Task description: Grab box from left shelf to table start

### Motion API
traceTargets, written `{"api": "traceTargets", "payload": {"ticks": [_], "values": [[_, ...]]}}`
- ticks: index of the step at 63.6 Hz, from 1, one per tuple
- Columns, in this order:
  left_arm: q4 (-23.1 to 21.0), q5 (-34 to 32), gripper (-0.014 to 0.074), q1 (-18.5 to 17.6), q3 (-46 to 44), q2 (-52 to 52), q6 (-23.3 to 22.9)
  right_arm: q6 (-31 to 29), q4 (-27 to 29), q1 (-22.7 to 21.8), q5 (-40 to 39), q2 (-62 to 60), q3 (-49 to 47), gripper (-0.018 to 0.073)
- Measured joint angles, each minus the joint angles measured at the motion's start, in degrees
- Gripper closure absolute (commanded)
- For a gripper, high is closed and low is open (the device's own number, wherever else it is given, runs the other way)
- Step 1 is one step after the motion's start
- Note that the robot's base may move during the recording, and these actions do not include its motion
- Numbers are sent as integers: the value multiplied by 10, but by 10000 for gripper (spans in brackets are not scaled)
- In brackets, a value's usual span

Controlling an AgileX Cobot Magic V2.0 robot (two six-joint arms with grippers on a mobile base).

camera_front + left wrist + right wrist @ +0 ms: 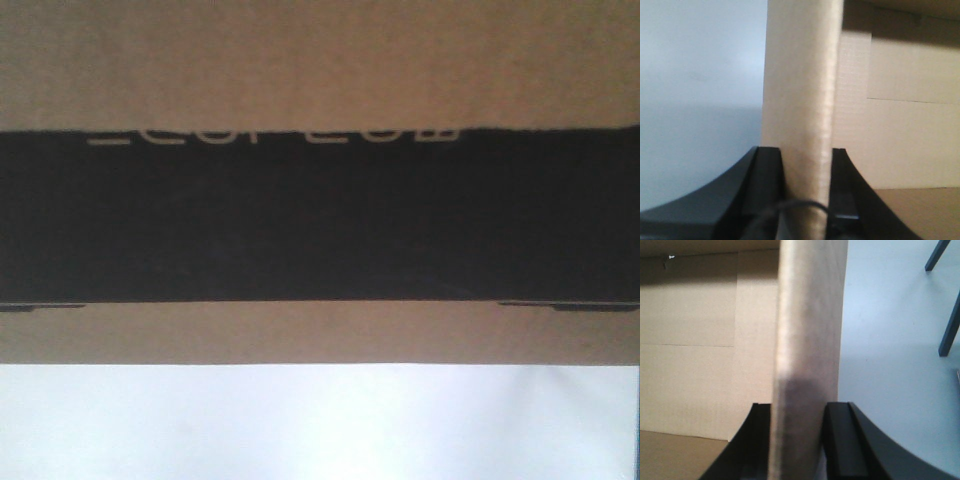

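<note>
Box (320,220) walls clamped by left hand (806,167) and right hand (799,412).

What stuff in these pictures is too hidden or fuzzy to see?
Front view: the box fills most of the frame, hiding everything behind it; its white lettering is too blurry to read.
Left wrist view: the left claw is cut off by the bottom edge; the box's blurred wall hides what's beyond.
Right wrist view: the right claw is cut off the same way.
</note>
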Motion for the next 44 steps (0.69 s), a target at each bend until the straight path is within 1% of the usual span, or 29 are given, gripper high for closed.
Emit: {"api": "traceTargets", "payload": {"ticks": [44], "values": [[-1,0,608,0,0,0,0,0,0,0,0,0,0,503]]}}
